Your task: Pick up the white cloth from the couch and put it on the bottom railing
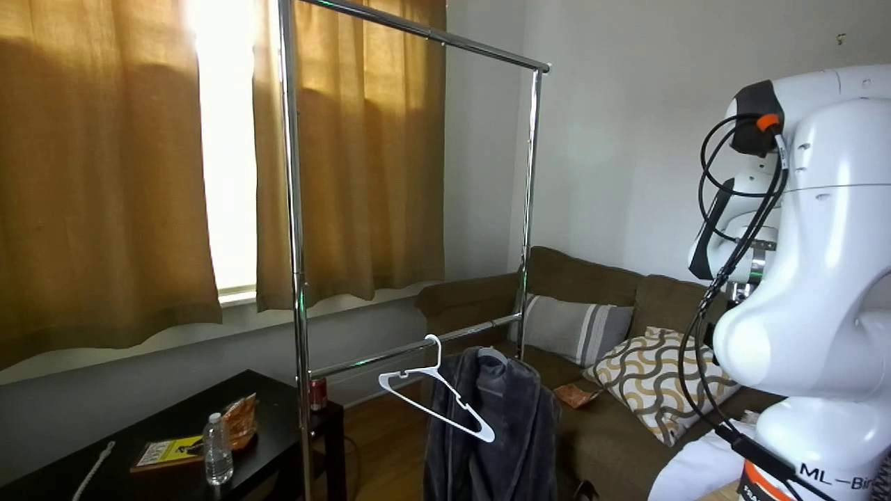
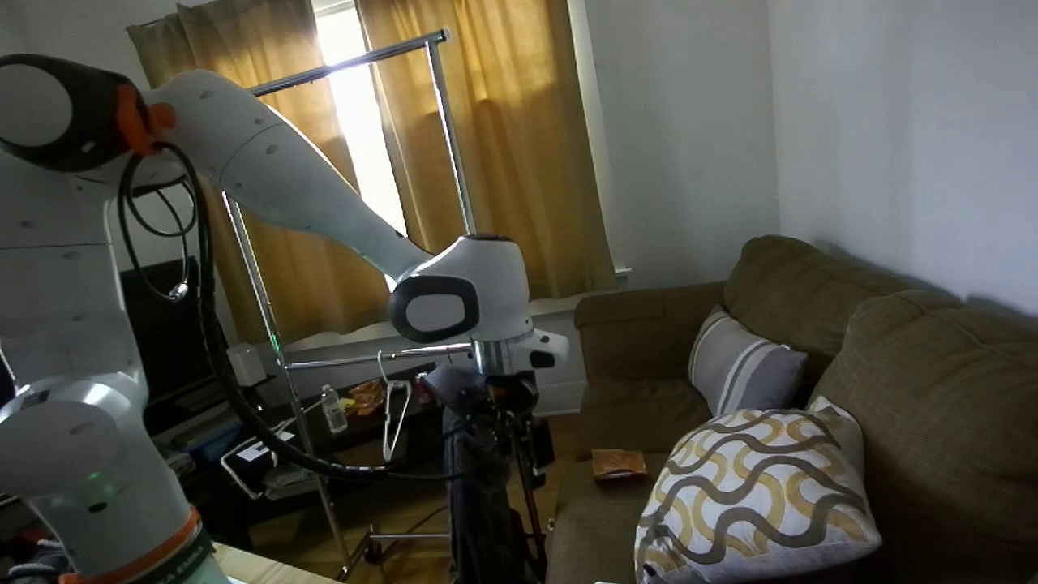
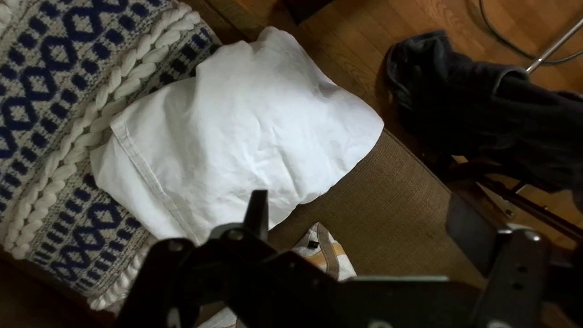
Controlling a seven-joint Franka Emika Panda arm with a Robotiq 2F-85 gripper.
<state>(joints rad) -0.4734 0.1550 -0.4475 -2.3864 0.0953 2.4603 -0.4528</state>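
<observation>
The white cloth lies crumpled on the brown couch in the wrist view, partly over a blue-and-cream woven cover. A white part of it shows at the lower right in an exterior view. My gripper is open and empty above the couch. Its left finger overlaps the cloth's near edge in the wrist view; its right finger is over the couch's front edge. The bottom railing is the lower crossbar of the chrome rack, and also shows in an exterior view.
A dark grey garment and a white hanger hang at the bottom railing. The garment is close to the gripper's right side in the wrist view. A patterned cushion and grey cushion sit on the couch. A black table holds a bottle.
</observation>
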